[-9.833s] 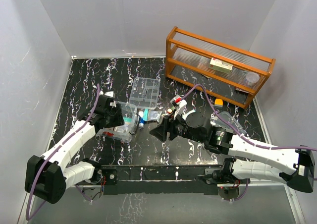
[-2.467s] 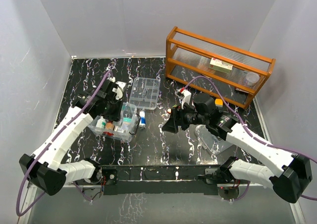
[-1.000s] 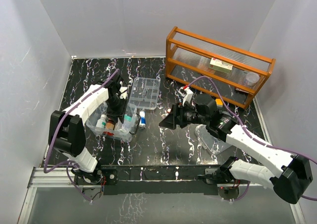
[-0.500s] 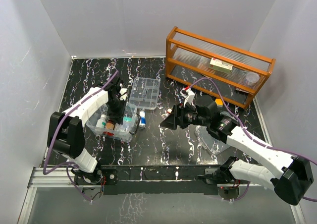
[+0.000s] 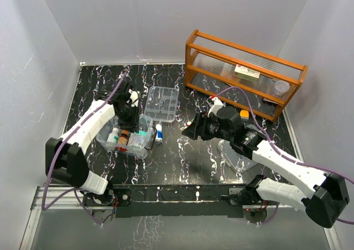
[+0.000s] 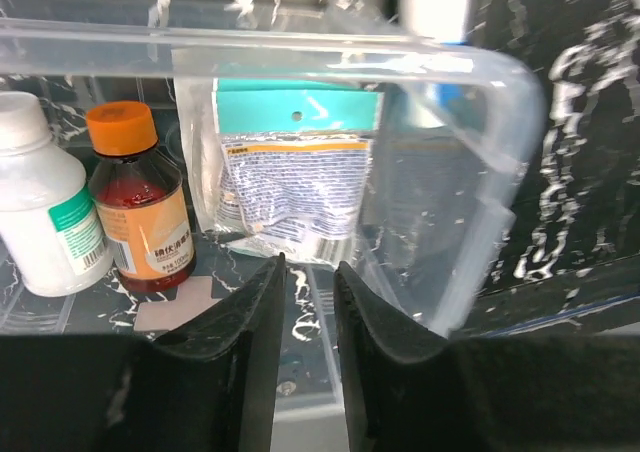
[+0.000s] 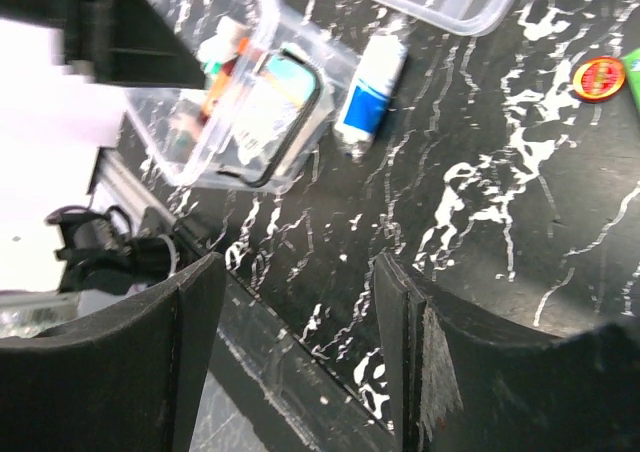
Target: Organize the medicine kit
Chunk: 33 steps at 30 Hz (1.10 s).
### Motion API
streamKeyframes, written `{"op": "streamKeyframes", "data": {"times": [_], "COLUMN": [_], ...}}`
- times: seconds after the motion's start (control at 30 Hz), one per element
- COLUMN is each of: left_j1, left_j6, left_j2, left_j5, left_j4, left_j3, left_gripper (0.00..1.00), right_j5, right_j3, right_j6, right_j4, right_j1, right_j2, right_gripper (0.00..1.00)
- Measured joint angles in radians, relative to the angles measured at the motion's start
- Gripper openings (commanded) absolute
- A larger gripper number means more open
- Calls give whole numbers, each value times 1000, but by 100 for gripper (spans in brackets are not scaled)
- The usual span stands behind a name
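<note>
**Two hands empty over a half-packed kit**

From the top external view, the medicine kit (image 5: 124,146) sits at the near left of the tabletop (image 5: 182,161). It is uncovered so it can be filled. Its divided tray (image 5: 162,103) lies just behind it, and the lid (image 5: 235,155) lies apart, partly under the right arm. The left hand (image 5: 130,110) hangs over the box's far rim. The right hand (image 5: 189,130) hovers mid-table near a blue-and-white tube (image 5: 159,133) lying just beside the box.

In the left wrist view, the fingers stand a slim gap apart, released, with nothing between them. Below, a white bottle (image 6: 45,212) and an orange-capped brown bottle (image 6: 140,212) lie on their sides, and a teal-topped sachet (image 6: 290,182) lies flat, likely to save room.

In the right wrist view, the jaws are spread wide and empty. The tube lies ahead between them, and I judge it the likely next pick.
</note>
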Motion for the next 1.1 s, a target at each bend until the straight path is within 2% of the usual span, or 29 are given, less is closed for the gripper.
{"op": "streamKeyframes", "data": {"times": [0.2,0.33,0.57,0.7,0.93,1.1], "left_j1": [0,0,0,0,0,0], "left_j6": [-43,-95,-187,-233,-320,-348], "left_j2": [-201,-366,-760,-921,-1035,-1052], "left_j5": [40,68,99,105,106,102], "left_j4": [22,72,265,327,386,385], "left_j3": [31,23,-131,-220,-315,-319], "left_gripper": [35,47,56,60,63,65], "right_j5": [86,95,114,125,107,109], "right_j3": [7,8,8,28,87,215], "right_j6": [29,78,152,172,171,157], "right_j4": [-5,7,60,69,126,148], "right_j1": [0,2,27,36,92,163], "right_j2": [120,235,353,416,547,682], "right_gripper": [58,58,58,57,60,53]}}
